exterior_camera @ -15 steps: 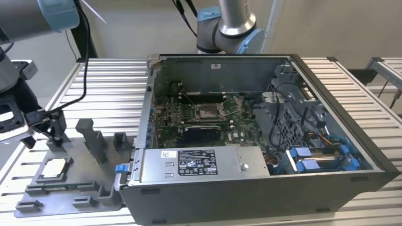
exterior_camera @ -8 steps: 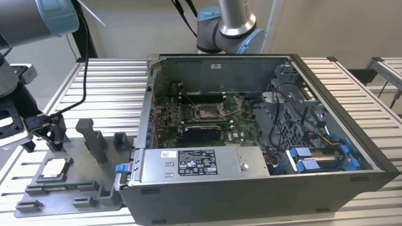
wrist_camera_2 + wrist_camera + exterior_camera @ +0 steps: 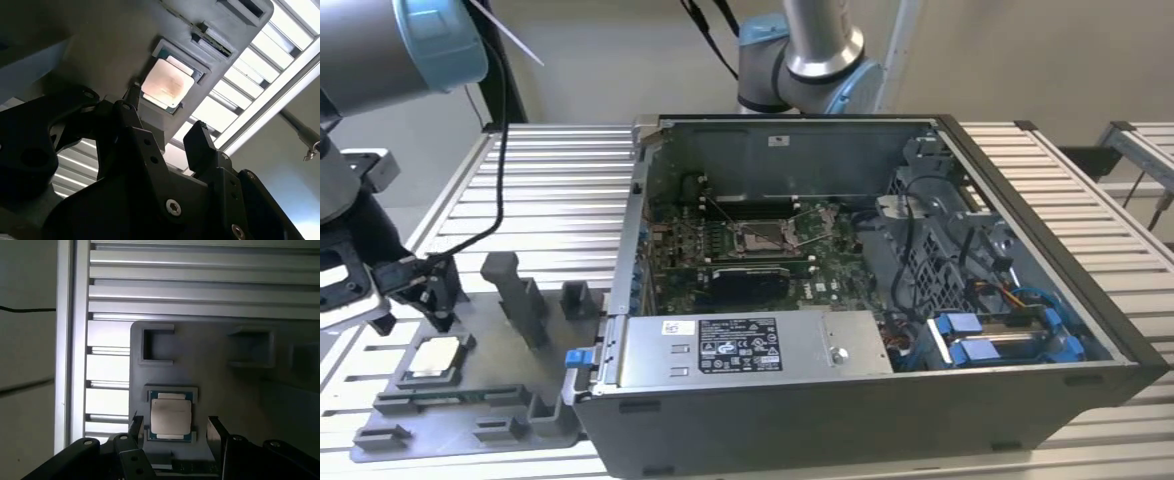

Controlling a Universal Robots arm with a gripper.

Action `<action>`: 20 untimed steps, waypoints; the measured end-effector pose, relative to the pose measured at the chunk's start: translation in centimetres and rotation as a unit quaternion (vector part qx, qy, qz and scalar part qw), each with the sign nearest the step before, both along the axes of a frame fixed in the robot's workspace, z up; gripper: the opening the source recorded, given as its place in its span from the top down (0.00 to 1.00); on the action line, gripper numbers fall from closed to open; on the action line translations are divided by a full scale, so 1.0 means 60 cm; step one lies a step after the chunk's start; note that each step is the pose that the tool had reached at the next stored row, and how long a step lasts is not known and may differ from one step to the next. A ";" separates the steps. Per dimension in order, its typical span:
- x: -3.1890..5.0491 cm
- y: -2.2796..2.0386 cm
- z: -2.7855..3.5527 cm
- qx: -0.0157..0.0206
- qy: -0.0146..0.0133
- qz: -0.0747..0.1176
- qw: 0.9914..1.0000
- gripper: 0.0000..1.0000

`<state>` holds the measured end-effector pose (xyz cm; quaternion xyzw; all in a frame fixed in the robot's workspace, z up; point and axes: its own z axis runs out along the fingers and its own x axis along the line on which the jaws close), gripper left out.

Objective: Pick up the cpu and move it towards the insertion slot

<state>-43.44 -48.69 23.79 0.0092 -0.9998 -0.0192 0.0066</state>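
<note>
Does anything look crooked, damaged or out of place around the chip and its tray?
Nothing stands out. The cpu lies flat and square in its recess in the grey tray, the gripper hangs over it with jaws open on either side, and the insertion slot looks intact.

Robotics lab bench, slotted aluminium table, open computer case, grey fixture tray, robot arm
</note>
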 end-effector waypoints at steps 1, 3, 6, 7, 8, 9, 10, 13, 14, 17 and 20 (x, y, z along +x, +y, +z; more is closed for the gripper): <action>0.000 -0.0016 -0.002 0.000 0.000 0.000 1.000 0.00; 0.000 -0.0046 -0.006 0.000 0.000 0.000 1.000 0.00; 0.000 -0.0084 -0.012 0.000 0.000 0.000 1.000 0.00; 0.000 -0.0094 -0.014 0.000 0.000 0.000 1.000 0.00; 0.000 -0.0105 -0.016 0.000 0.000 0.000 1.000 0.00; 0.000 -0.0112 -0.018 0.000 0.000 0.000 1.000 0.00; 0.000 -0.0120 -0.020 0.000 0.000 0.000 1.000 0.00; 0.000 -0.0127 -0.026 0.000 0.000 0.000 1.000 0.00; 0.000 -0.0128 -0.028 0.000 0.000 0.000 1.000 0.00; 0.000 -0.0129 -0.035 0.000 0.000 0.000 1.000 0.00; -0.002 -0.0129 -0.042 0.000 0.000 0.000 1.000 0.00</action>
